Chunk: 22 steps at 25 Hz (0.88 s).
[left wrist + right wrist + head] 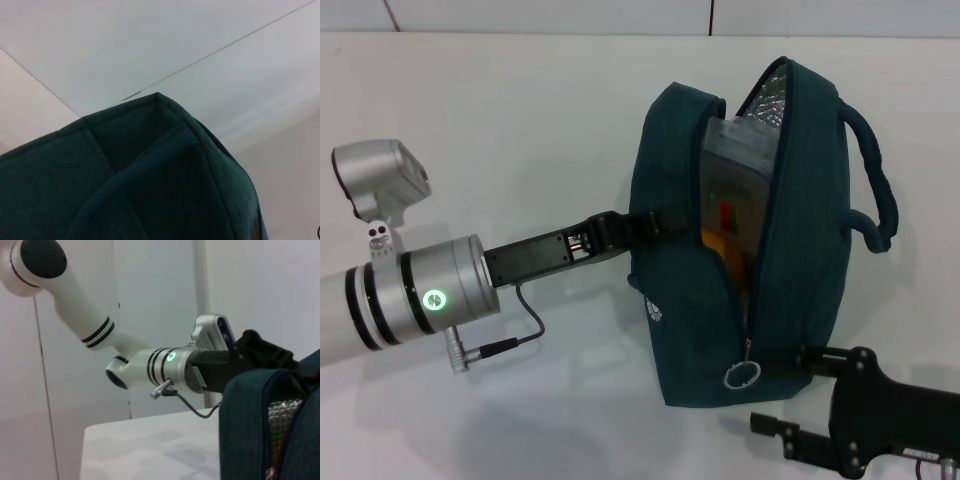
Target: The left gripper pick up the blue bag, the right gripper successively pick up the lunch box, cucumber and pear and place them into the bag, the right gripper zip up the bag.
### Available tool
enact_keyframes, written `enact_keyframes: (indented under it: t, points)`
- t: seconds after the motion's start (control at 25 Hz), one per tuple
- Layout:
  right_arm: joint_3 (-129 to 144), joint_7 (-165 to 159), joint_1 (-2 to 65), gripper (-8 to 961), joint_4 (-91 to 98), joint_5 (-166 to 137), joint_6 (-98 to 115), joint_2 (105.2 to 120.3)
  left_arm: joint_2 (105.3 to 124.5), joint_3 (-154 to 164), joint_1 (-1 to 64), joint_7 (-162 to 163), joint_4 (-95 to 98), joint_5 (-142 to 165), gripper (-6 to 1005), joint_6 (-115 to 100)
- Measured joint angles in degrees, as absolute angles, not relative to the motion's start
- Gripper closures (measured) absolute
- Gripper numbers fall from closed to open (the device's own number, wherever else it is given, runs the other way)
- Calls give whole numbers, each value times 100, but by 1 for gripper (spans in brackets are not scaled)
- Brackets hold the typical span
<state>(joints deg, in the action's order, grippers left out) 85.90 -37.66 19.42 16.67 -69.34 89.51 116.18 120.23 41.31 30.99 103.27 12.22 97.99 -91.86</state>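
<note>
The blue bag (680,330) stands upright on the white table, its zipper open down the front, silver lining showing at the top. The lunch box (732,190) stands on end inside it, with orange and red contents showing. My left gripper (625,232) is shut on the bag's left side wall and holds the bag up; it also shows in the right wrist view (260,352). My right gripper (762,395) is open at the bag's lower front corner, just beside the zipper's ring pull (742,375). The bag's fabric fills the lower part of the left wrist view (150,190). Cucumber and pear are not visible.
The white table (520,130) stretches around the bag, with its far edge and a wall behind. The bag's carry handles (875,180) hang off its right side. The left arm's cable (525,325) loops just above the table.
</note>
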Motion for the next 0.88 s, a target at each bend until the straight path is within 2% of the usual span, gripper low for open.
enact_keyframes:
  t: [0.88]
  points:
    - [9191, -3869, 1953, 406, 1682, -6325, 8578, 11613, 12023, 4131, 3071, 10327, 1229, 9800, 950, -9211]
